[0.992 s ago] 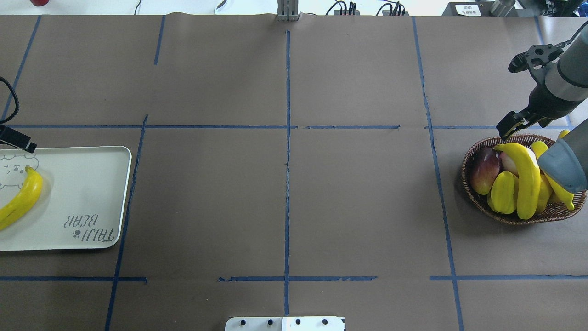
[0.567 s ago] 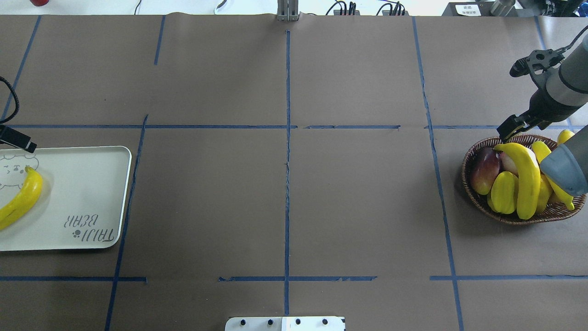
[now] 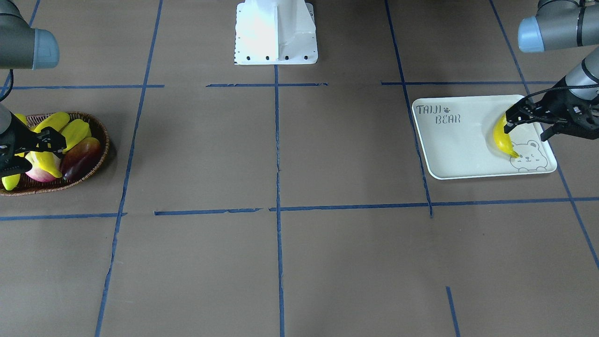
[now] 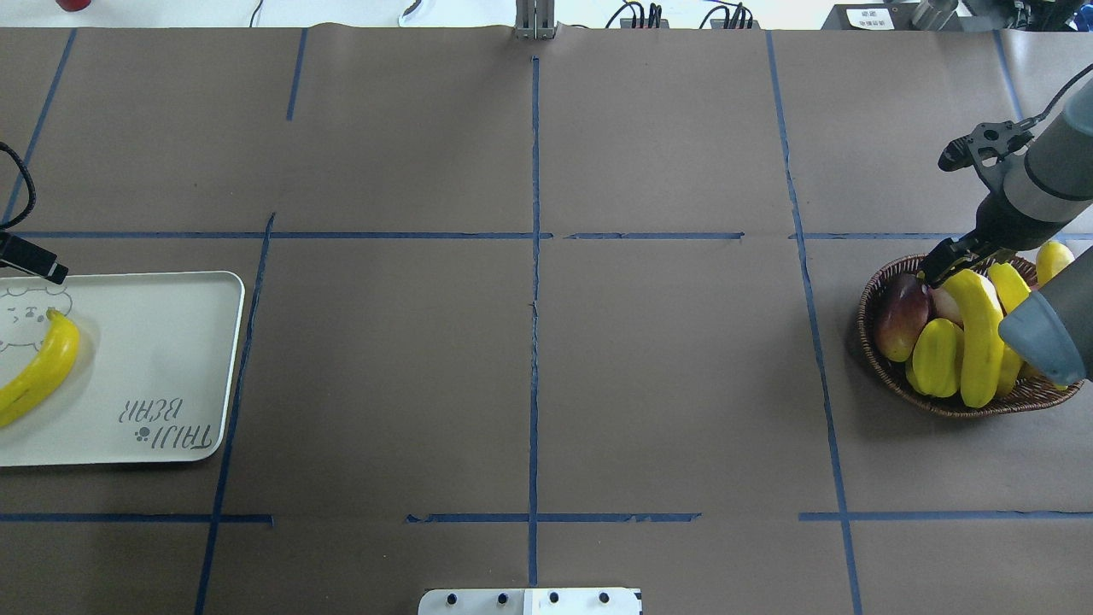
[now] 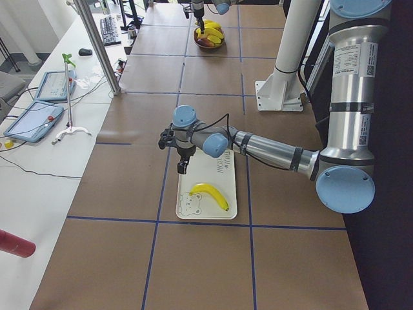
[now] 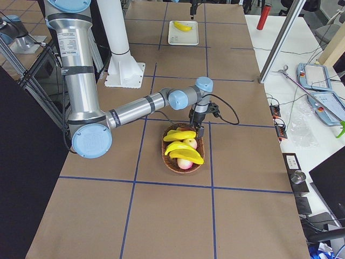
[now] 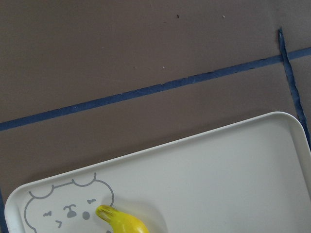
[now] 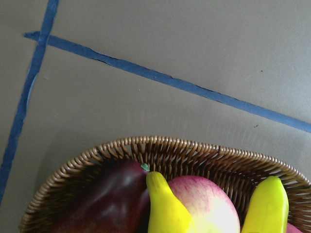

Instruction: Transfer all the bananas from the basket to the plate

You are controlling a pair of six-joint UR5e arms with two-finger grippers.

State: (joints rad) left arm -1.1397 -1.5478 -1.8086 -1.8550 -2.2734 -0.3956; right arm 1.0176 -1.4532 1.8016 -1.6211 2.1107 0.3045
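Glossy, stiff, light-looking plastic bananas (image 4: 978,342) lie heaped in the basket (image 8: 170,150) beneath the right gripper (image 3: 35,152), its jaws spread near one's slippery tip, mid-body likely the surer hold; another banana (image 4: 38,367) rests on the plate (image 4: 171,342) beside the left gripper (image 3: 525,127), its jaws apart and empty.

Table (image 4: 666,384) brown paper, blue tape grid (image 4: 534,342). Plate (image 4: 154,342) off-white, grey bear outline (image 4: 26,320) at its 10 o'clock, grey lettering (image 4: 166,423) at 5. Banana on plate (image 4: 38,367) bright yellow. Basket (image 4: 867,346) brown woven wicker; basket bananas (image 4: 978,342) yellow, starfruit (image 4: 937,357) yellow-green, dark purple-red fruit (image 4: 899,318), pink-white fruit (image 8: 204,199)
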